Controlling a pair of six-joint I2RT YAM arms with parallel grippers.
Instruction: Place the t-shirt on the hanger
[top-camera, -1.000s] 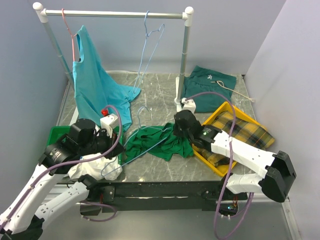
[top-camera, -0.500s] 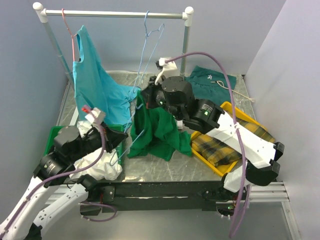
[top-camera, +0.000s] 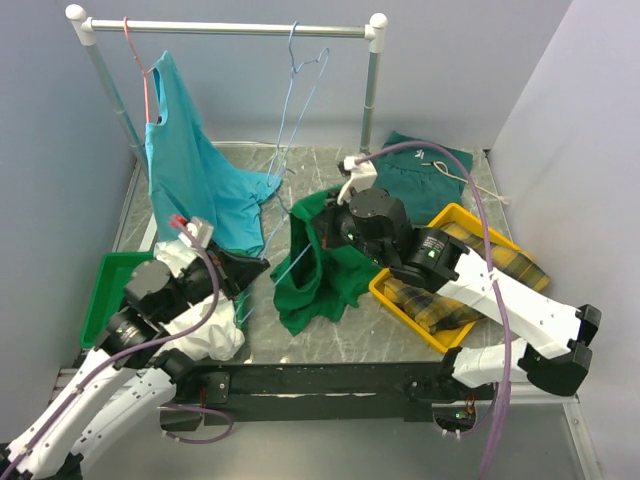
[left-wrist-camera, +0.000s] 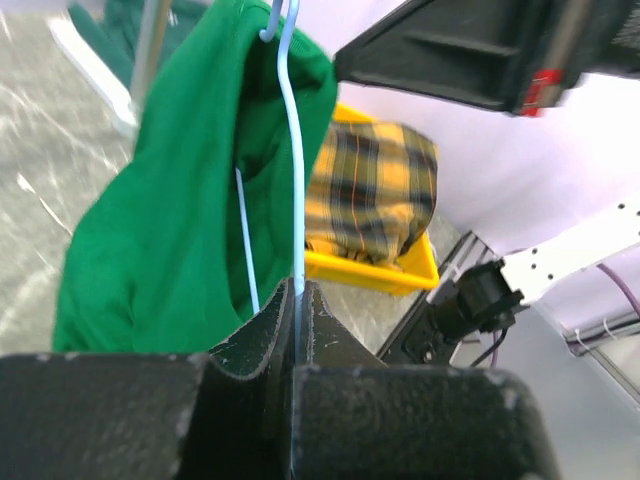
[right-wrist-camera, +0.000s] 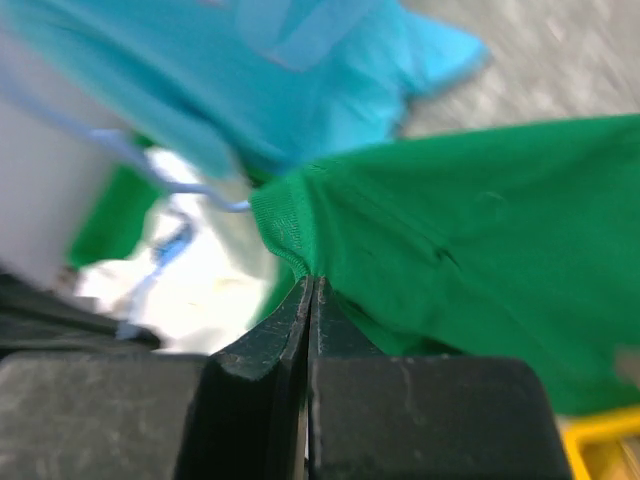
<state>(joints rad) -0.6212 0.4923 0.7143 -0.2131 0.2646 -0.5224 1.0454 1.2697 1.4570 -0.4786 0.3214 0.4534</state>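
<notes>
The left pincer (left-wrist-camera: 297, 292) is clamped on the wire of the hanger (left-wrist-camera: 294, 150), whose far end sits inside the t-shirt (top-camera: 318, 270). The right pincer (right-wrist-camera: 308, 285) pinches the t-shirt's edge, lifting it over mid-table (top-camera: 330, 340).

Left gripper (left-wrist-camera: 297, 290) raised at front left, jaws clamped on the hanger (left-wrist-camera: 293, 150); right gripper (right-wrist-camera: 308, 285) held above mid-worktop, jaws pinching the t-shirt (right-wrist-camera: 480, 230).

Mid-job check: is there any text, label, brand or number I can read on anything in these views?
No readable text anywhere.
Red patch on the black housing: blurred, unreadable.
Green t-shirt: plain, no print showing.
</notes>
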